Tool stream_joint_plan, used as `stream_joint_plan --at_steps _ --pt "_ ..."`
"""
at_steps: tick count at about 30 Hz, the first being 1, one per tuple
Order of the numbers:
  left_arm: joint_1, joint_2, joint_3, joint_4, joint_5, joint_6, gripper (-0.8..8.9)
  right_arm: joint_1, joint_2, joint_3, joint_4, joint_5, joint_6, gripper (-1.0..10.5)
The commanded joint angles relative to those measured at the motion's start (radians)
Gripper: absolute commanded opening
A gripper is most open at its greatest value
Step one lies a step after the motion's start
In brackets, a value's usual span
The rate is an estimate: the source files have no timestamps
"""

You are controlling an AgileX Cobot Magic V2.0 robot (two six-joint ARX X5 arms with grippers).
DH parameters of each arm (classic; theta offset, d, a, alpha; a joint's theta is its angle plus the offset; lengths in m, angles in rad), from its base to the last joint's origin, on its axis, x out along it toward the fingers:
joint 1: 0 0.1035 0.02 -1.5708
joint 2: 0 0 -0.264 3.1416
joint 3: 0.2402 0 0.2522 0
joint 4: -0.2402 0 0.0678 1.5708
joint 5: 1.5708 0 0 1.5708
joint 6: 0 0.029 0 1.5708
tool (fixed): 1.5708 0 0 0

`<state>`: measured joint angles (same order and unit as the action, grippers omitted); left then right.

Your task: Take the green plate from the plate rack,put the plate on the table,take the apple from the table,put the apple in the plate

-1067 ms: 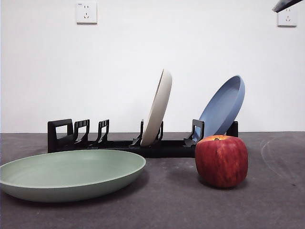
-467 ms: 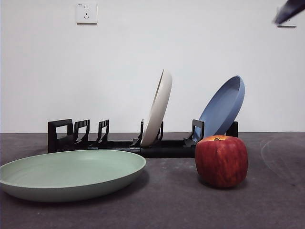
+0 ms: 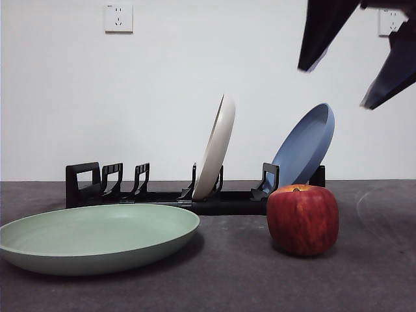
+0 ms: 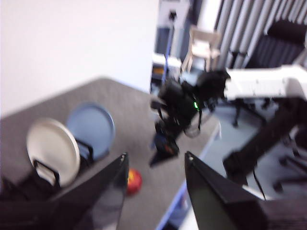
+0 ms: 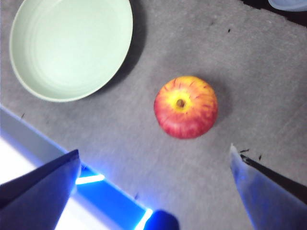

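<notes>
The green plate (image 3: 97, 237) lies flat on the table (image 3: 260, 279) at the front left, in front of the plate rack (image 3: 162, 198). To its right the red apple (image 3: 302, 220) stands on the table. My right gripper (image 3: 335, 88) hangs open high above the apple, at the upper right of the front view. In the right wrist view its jaws (image 5: 154, 151) are spread wide, with the apple (image 5: 185, 107) below them and the green plate (image 5: 72, 45) off to one side. My left gripper (image 4: 156, 155) is open, empty and high up; the apple (image 4: 133, 180) shows small beyond it.
A cream-white plate (image 3: 216, 146) and a blue plate (image 3: 304, 146) lean upright in the rack behind the apple. Several rack slots at its left end hold nothing. In the left wrist view the right arm (image 4: 177, 105) hovers over the table's edge.
The right gripper has come down from the top right corner of the front view, from a small dark tip to two large open jaws above the apple. Plate and apple have not moved.
</notes>
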<state>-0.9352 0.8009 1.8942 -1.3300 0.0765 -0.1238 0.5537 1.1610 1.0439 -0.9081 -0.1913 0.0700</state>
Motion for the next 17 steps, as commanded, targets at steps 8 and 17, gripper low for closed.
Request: stream_joint_plan --at_steps 8,17 --pt "-0.002 -0.037 -0.62 -0.005 0.008 -0.071 1.98 0.01 0.029 -0.022 0.101 0.029 0.043 5.6" --pt "0.017 -0.029 -0.976 -0.005 -0.24 -0.082 1.98 0.01 0.153 -0.022 0.146 0.035 0.044 5.6"
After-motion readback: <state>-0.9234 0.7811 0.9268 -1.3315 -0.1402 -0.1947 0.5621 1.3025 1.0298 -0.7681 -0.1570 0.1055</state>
